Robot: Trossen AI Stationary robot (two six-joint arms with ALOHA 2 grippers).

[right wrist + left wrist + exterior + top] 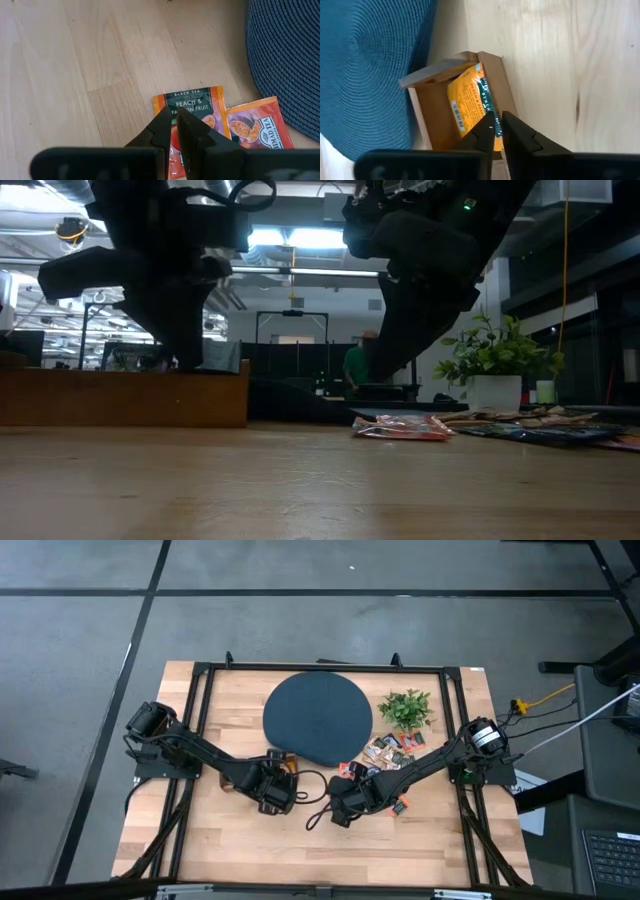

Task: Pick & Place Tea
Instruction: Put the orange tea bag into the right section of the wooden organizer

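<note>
Trouble may come: the right gripper (176, 131), fingers pinched together over an orange tea bag (192, 112), could slide it; left gripper (497, 131) is pinched too.

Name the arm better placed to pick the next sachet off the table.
Right: the right gripper hangs over the orange Peach & Passion Fruit sachet on the table; the left gripper is at the small wooden box.

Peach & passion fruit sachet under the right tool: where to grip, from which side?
The peach sachet lies flat on the wooden table, so come from above. Its printed-title edge faces bare wood; its other side is crowded by a red sachet and the blue mat. I'd pinch that free edge, fingers across the thin foil. The right tool, nearly shut, hovers there.
</note>
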